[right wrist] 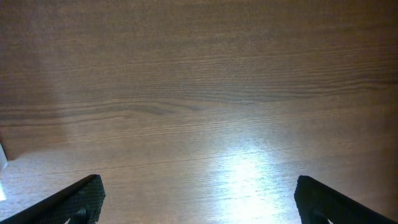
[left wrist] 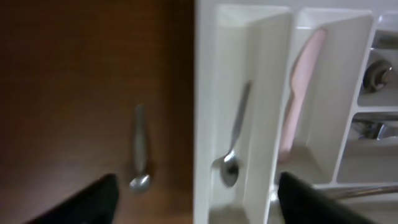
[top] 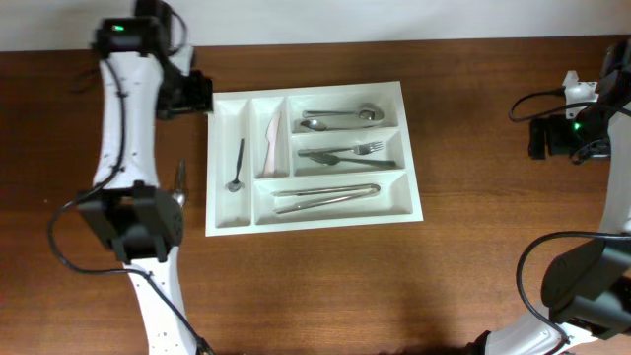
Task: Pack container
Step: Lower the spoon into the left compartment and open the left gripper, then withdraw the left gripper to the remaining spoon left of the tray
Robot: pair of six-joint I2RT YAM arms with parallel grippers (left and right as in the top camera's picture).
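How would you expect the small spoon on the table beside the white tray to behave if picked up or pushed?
The spoon looks like thin metal, so probably stiff and light. Lying flat on the smooth wooden table, it would likely slide or spin when pushed, not roll. Its slim, shiny handle may slip in a grip.

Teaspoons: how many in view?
2. First teaspoon lies in the container's leftmost narrow compartment; second teaspoon on the table left of it. The left arm may hide more.
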